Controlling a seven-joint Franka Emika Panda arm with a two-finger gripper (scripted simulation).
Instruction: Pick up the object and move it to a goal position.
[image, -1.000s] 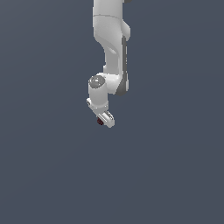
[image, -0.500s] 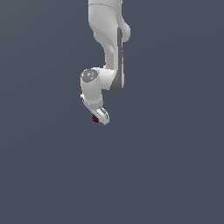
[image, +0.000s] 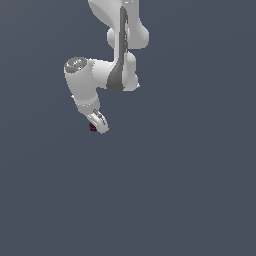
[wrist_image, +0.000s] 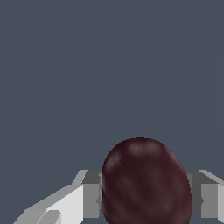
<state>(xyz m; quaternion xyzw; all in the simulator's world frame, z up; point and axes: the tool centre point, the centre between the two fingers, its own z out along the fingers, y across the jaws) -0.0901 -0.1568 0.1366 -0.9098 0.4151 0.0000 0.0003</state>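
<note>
Fingers (wrist_image: 89, 199): two pale grey pads, one on either side of the dark red, smooth, egg-shaped lump (wrist_image: 146, 183), both pressed against its flanks. Clenched on it, by the wrist view.

White two-finger gripper (image: 96, 125) at the end of the white jointed robot arm (image: 107, 75), tilted down toward the exterior view's right. The lump (image: 92, 127) shows there only as a small dark red speck at the fingertips; contact is too small to confirm from that camera.

Nothing but flat slate-grey background (image: 190, 190) around it. No surface, shadow or goal marker visible, so whether the lump is lifted clear cannot be told.

Handling, as judgement: skin looks glossy and curved, likely slippery; probably light given how small it is beside the gripper. Rounded sides give pads little flat to bear on. Best hold is across the widest middle, where the pads now sit; a grip nearer either end could squeeze it out. Firmness unknown.
</note>
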